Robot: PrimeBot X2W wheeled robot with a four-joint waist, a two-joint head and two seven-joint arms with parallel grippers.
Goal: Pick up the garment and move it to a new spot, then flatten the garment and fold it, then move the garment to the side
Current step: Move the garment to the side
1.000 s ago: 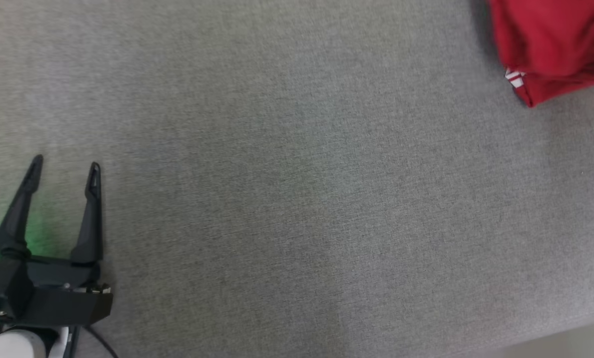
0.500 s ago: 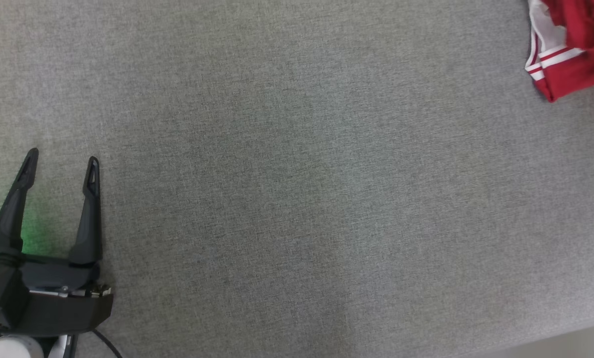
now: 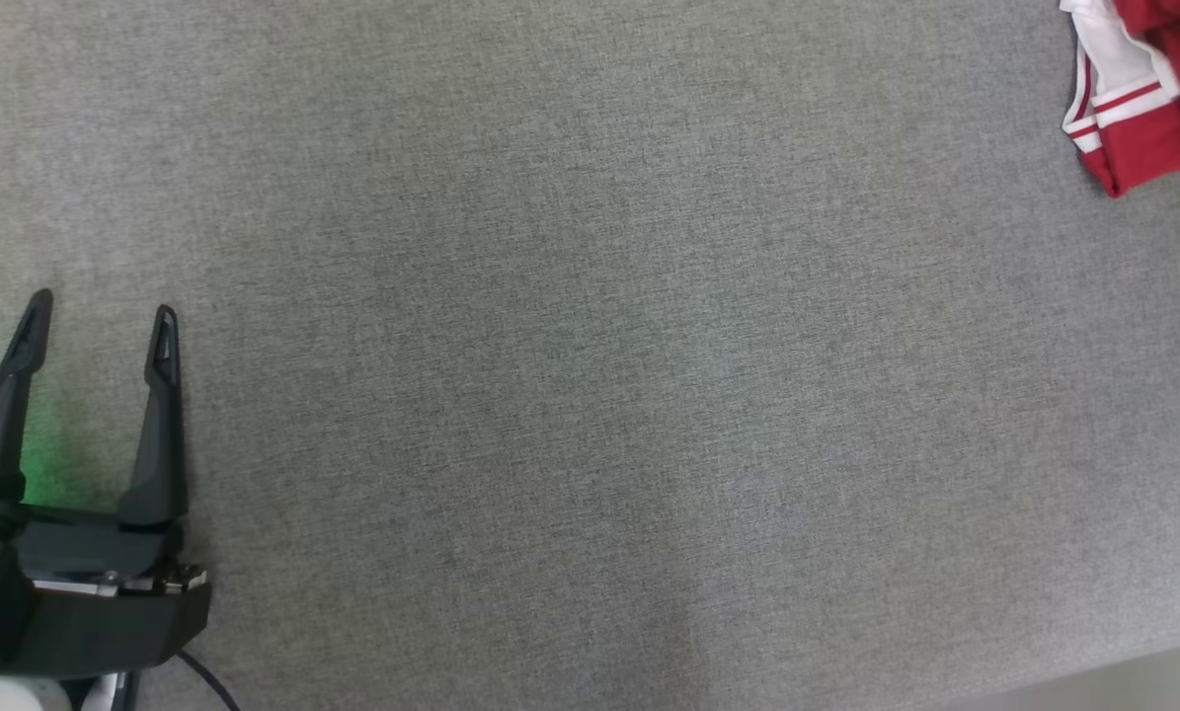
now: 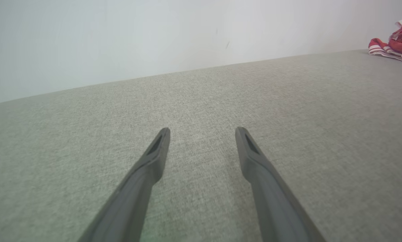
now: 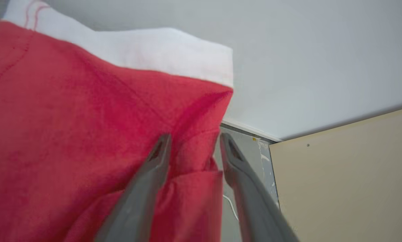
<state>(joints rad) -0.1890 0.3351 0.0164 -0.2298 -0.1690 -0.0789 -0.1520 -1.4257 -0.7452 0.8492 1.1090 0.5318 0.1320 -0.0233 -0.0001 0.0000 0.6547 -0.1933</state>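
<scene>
The garment (image 3: 1152,148) is red with a white, red-striped band and lies bunched at the top right corner of the head view, cut off by the frame. The left wrist view shows the garment (image 4: 394,47) as a small heap far off at the right. My left gripper (image 3: 103,306) rests low at the left over the grey surface, open and empty, its fingers (image 4: 157,158) spread. In the right wrist view my right gripper (image 5: 194,137) is up against the garment (image 5: 69,134), its fingers apart with a red fold lying loose between them.
A wide grey fabric surface (image 3: 590,375) spreads between my left gripper and the garment. Its front edge shows as a paler strip (image 3: 1142,681) at the lower right. A white wall (image 4: 120,40) backs it. A beige panel (image 5: 349,181) stands beyond the garment.
In the head view the garment's visible part has shrunk toward the top right corner and its white striped band has come into sight. My left gripper sits slightly further left.
</scene>
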